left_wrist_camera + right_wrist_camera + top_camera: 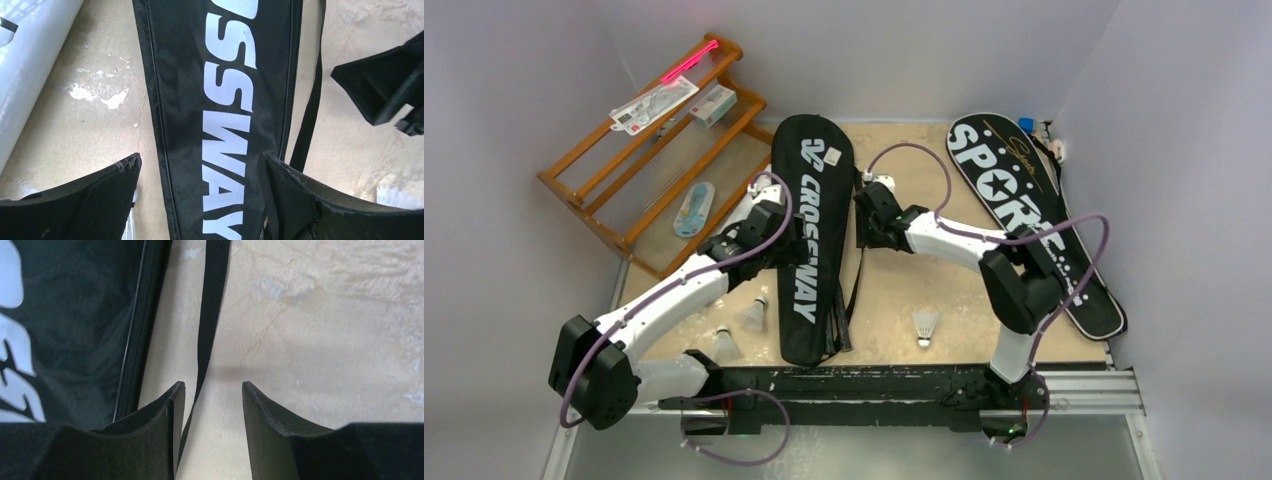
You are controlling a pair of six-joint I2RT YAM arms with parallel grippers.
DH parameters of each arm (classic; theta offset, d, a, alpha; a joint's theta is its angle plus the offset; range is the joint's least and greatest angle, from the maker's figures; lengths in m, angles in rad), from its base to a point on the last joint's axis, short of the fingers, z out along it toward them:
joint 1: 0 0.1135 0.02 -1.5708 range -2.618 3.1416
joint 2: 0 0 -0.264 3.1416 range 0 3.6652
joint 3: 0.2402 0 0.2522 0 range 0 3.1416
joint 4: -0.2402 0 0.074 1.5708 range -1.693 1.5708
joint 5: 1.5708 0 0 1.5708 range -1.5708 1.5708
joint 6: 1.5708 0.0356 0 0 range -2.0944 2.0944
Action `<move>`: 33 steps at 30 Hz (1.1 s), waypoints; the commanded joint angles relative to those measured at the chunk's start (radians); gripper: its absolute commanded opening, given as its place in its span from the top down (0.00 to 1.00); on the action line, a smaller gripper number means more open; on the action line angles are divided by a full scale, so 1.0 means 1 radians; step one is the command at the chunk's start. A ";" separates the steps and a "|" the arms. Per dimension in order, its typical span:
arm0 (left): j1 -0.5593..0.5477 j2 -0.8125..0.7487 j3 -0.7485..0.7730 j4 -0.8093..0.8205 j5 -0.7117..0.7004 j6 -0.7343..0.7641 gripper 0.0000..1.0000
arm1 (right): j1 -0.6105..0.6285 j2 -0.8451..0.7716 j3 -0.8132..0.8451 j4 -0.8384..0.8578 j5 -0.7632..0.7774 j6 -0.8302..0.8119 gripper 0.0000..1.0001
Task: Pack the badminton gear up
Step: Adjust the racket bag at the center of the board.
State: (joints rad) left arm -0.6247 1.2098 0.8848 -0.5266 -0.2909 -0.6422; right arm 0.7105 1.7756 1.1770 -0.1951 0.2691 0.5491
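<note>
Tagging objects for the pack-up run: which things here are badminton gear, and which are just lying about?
Gear: CROSSWAY bag; SPORT bag; three shuttlecocks; white tube.
Lying about: orange rack; small carton and card on it.

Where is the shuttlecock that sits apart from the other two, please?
In the top view, the shuttlecock stands on the table right of centre, near the front edge, between the long black bag and the right arm.
</note>
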 commanded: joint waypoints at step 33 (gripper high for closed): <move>-0.005 0.178 0.079 0.149 0.162 0.131 0.26 | 0.001 -0.300 0.048 -0.211 0.222 -0.054 1.00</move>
State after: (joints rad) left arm -0.5442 1.3907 0.8684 -0.3462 -0.0383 -0.5549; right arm 0.7132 1.5547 1.2354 -0.4099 0.4641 0.5114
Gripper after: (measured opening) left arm 0.730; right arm 0.004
